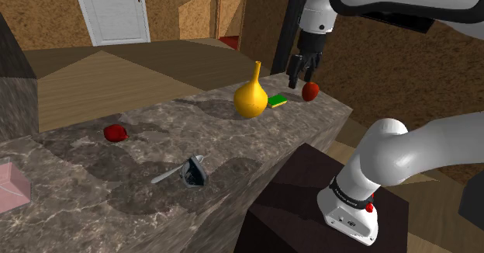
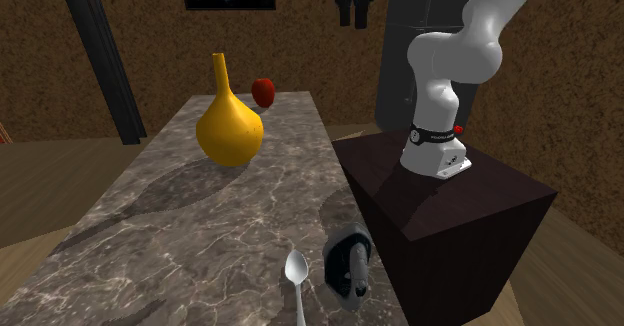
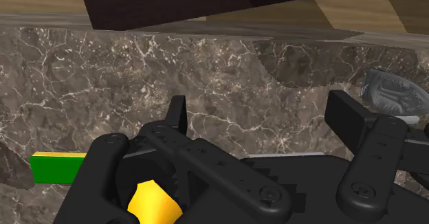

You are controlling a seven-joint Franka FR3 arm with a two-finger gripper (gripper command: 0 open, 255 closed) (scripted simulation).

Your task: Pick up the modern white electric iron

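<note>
Gripper (image 1: 302,80) open — pointing down, far from iron (image 1: 194,171).

glossy vase (image 1: 250,98), veined marble counter (image 1: 233,144), shiny grey iron (image 1: 195,173)

Counter (image 1: 85,166): grey-brown veined marble top, spanning the middle and lower left of the shoulder view.
Vase (image 1: 250,96): yellow, round belly, narrow neck, upright at the shoulder view's centre; upper left of centre in the second exterior view (image 2: 229,124).
Green block (image 1: 277,101): flat, yellow underside, just right of the vase.
Red fruit (image 1: 310,91): small, right of the green block, near the counter's corner.
Second red thing (image 1: 115,133): left of centre, well apart from the vase.
Spoon (image 1: 164,175): silvery, lying flat, lower centre.
Pink item (image 1: 9,185): at the left edge, cut off.
Door (image 1: 112,9): white, panelled, upper left.
</note>
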